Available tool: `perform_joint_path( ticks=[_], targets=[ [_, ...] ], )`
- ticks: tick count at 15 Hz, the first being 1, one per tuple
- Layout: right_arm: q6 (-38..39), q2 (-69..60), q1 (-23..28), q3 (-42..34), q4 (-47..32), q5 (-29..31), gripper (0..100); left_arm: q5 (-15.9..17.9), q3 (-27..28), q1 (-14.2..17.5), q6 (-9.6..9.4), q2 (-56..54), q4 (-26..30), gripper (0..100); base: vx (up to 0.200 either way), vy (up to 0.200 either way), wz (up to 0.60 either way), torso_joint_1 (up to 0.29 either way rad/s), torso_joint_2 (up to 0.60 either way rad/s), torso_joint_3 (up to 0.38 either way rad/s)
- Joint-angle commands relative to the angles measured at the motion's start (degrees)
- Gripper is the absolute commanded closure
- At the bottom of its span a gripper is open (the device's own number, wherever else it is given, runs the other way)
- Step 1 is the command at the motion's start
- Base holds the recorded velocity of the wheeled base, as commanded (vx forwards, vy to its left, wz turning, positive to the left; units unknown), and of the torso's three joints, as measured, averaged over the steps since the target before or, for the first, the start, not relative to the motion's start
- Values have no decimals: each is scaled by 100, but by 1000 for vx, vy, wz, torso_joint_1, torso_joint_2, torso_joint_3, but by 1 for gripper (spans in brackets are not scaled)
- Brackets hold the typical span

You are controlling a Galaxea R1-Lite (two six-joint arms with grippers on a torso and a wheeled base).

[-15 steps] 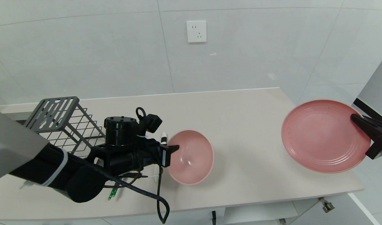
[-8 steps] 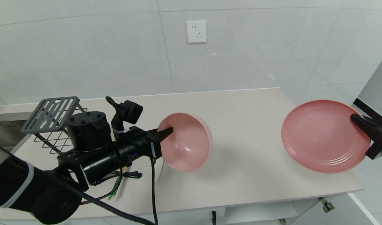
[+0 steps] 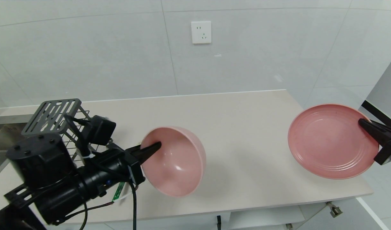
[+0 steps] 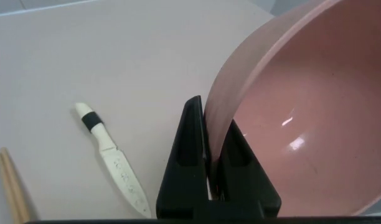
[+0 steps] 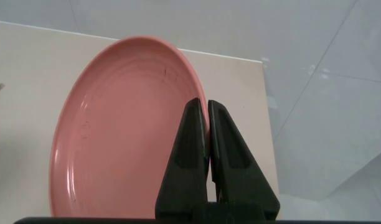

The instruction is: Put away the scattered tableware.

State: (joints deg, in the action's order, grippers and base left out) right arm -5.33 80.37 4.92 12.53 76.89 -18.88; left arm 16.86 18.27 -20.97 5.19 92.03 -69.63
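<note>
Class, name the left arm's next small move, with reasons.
Probably swing the left gripper toward the wire rack: it is shut on the rim of the pink bowl, which hangs tilted above the table, and the rack stands close beside.

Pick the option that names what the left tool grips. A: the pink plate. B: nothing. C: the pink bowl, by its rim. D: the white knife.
C: in the left wrist view the left tool is shut on the rim of the pink bowl.

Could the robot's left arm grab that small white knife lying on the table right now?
Probably not: the left gripper is shut on the rim of the round pink bowl, leaving nothing free for the small white knife.
</note>
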Motion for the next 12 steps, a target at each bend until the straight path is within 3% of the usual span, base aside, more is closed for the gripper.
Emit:
perform_joint_path(
  ticks=[1,5,7,9,10,12],
  targets=[
    [5,-4,0,4,2,-1,100,28,-412,225,-80,-730,-15,100,0,0,0,0,0,0],
    [23,-118,-18,30,-7,7,100,582,-579,365,-89,-932,-138,100,0,0,0,0,0,0],
    [32,-118,-44,30,-7,7,100,406,-544,444,-36,-853,-86,100,0,0,0,0,0,0],
    [41,-83,-44,39,-7,7,100,309,-527,462,272,-677,-42,100,0,0,0,0,0,0],
    [49,-83,-44,48,-7,7,100,318,-518,392,544,-642,-77,100,0,0,0,0,0,0],
    [172,-83,-62,153,2,7,100,274,-474,128,799,-554,-560,100,0,0,0,0,0,0]
  ],
)
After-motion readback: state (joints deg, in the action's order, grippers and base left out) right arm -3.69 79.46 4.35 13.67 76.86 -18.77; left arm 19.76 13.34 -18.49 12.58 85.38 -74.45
